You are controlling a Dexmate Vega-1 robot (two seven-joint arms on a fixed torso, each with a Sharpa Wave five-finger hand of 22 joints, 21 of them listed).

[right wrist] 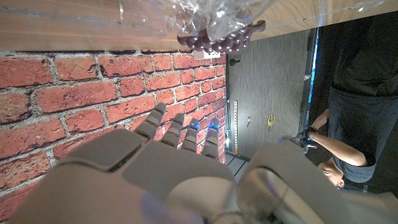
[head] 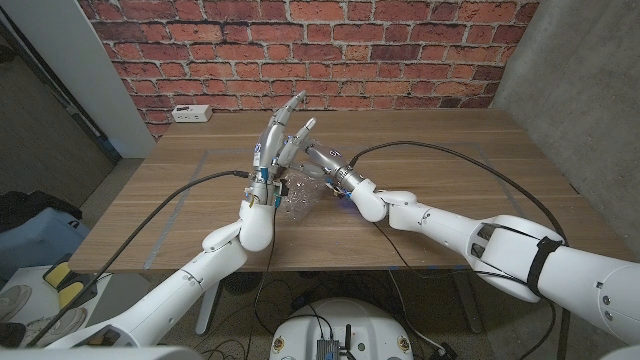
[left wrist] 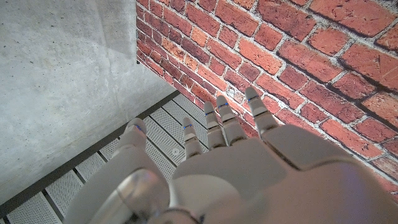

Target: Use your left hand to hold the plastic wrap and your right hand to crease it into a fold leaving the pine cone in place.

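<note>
Both hands, left (head: 278,140) and right (head: 322,160), are raised with fingers extended, holding nothing, apparently poised over the wrap (head: 300,195) below them, covering the cone (right wrist: 214,42).

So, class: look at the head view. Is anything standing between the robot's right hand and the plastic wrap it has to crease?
Nothing visible does. The plastic wrap lies on the table just below both raised hands. The left hand stands upright beside the right hand, close to it, not between it and the wrap.
</note>
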